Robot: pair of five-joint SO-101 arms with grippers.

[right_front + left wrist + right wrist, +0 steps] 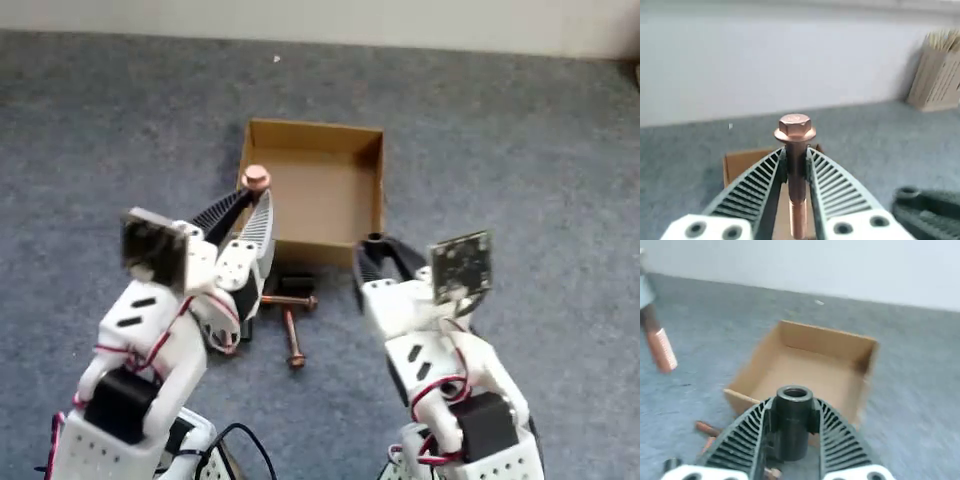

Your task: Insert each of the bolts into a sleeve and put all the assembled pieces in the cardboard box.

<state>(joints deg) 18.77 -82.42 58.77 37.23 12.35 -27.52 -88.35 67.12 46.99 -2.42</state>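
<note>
Grey carpet [520,150] lies open all round the cardboard box [312,129], whose thin walls you'd dent easily. Your left gripper [254,200] clamps a copper bolt [795,170] upright by its shank over the box's near-left corner; your right gripper [377,250] pinches the black sleeve [792,422] mid-body by the near-right corner. Both look stiff, weighty and slick, so keep ends free. Two spare bolts [293,340] lie between the arms.

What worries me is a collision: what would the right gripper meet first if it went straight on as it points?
Probably the cardboard box: the right gripper, shut on the black sleeve, points at its near wall, though the gripper's height is unclear.
</note>
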